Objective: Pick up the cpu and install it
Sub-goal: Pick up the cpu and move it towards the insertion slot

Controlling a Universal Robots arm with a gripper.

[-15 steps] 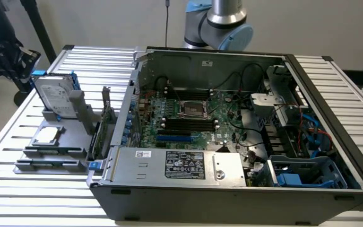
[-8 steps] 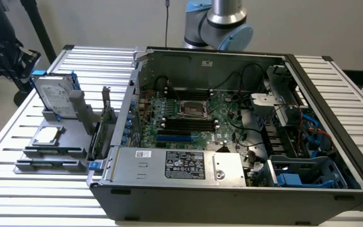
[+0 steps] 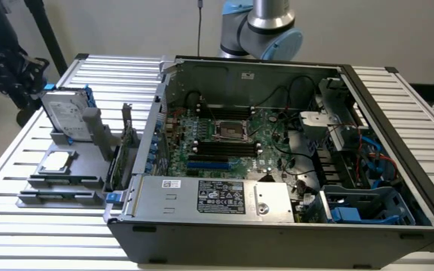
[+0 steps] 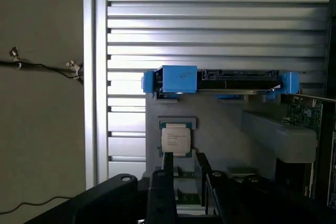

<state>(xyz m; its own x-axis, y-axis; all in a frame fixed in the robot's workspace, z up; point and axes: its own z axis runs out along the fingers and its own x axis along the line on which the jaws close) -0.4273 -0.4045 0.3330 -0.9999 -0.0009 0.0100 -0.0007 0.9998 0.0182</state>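
Note:
The cpu (image 3: 57, 162) is a small square chip with a silver top, lying flat in a recess of the grey holder (image 3: 89, 169) at the exterior view's left, beside the open computer case. In the wrist view the cpu (image 4: 176, 140) lies just beyond my gripper (image 4: 185, 157), whose two dark fingers stand open with nothing between them, high above the holder. The empty cpu socket (image 3: 227, 131) sits in the middle of the green motherboard (image 3: 266, 164) inside the case.
A silver hard drive in a blue frame (image 3: 68, 116) stands upright at the holder's far end, also in the wrist view (image 4: 220, 80). An upright card (image 3: 124, 148) stands between holder and case wall (image 3: 147, 147). The arm's column (image 3: 266, 25) rises behind the case.

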